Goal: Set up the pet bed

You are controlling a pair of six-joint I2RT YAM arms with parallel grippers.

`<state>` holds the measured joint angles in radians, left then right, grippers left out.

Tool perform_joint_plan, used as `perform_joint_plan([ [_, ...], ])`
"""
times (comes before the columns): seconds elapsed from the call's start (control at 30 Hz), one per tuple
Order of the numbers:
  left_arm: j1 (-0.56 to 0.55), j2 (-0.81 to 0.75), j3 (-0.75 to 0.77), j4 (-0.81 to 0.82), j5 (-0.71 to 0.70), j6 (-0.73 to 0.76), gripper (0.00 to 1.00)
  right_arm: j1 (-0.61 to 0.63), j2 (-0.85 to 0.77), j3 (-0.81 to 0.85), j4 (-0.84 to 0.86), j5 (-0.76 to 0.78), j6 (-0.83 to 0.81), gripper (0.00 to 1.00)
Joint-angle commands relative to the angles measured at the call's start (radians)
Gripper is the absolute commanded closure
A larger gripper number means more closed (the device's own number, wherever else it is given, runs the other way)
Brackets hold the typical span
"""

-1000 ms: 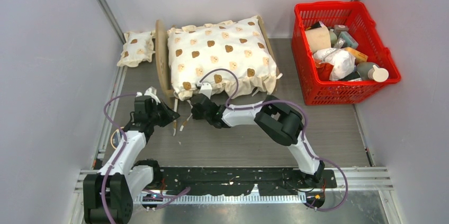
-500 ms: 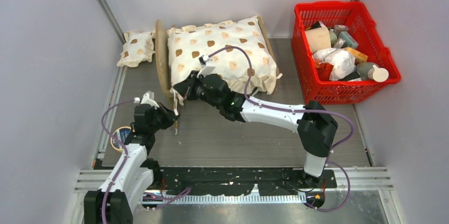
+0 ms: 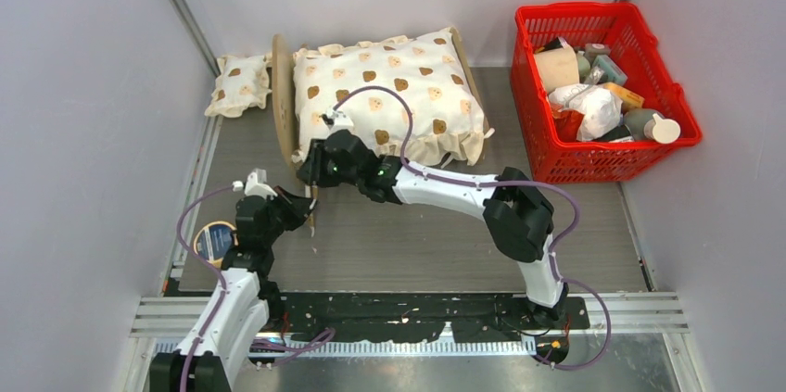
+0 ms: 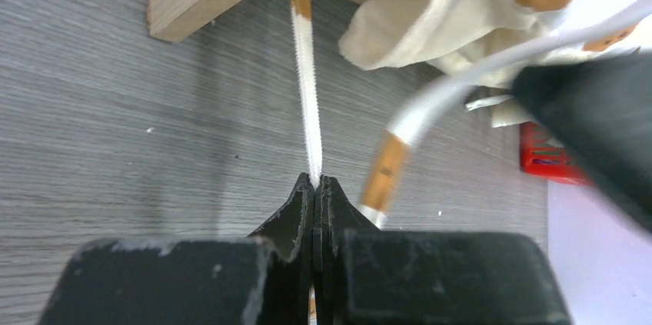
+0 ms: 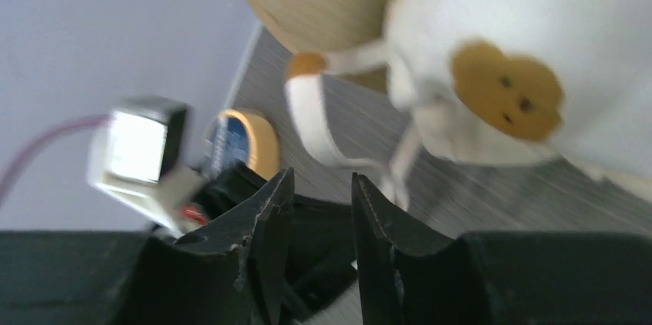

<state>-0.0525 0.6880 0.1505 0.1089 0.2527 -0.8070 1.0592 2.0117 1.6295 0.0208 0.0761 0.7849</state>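
Standing at the back of the table [image 3: 417,244]: the pet bed [image 3: 284,105], headboard to the left, its light-wood frame under the bear-print cushion [image 3: 389,95], which covers the base.
Tie: a white tie [image 4: 307,94] runs straight from under the frame's near-left corner to the left gripper.
Left gripper [image 4: 314,187]: clenched on the white tie, just in front of that corner.
Right gripper [image 5: 323,177]: fingers parted with nothing between them, at the cushion's near-left corner, close to a second tie [image 5: 307,121] hanging loose.
Small pillow [image 3: 239,84]: on the table just left of the headboard, outside the frame.
Red basket [image 3: 602,86]: right of the bed, filled with assorted items.
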Motion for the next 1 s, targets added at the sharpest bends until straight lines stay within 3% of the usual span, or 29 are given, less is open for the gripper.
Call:
perform_joint_plan([
  [0.0, -0.01, -0.045, 0.003, 0.057, 0.045, -0.05, 1.0, -0.002, -0.083, -0.105, -0.058, 0.0, -0.048, 0.58],
  [0.27, -0.01, -0.069, 0.064, 0.045, 0.072, -0.069, 1.0, -0.005, -0.265, -0.341, 0.116, 0.067, -0.06, 0.6],
  [0.37, -0.011, -0.087, 0.061, 0.02, 0.064, -0.071, 1.0, -0.007, -0.295, -0.408, 0.157, 0.093, -0.058, 0.66],
  [0.6, -0.012, -0.141, 0.069, -0.093, -0.034, -0.049, 1.0, -0.003, -0.182, -0.376, 0.135, 0.119, -0.213, 0.61],
  [0.97, -0.011, -0.164, 0.077, -0.164, -0.083, -0.031, 1.0, 0.079, -0.027, -0.347, 0.083, 0.203, -0.2, 0.58],
])
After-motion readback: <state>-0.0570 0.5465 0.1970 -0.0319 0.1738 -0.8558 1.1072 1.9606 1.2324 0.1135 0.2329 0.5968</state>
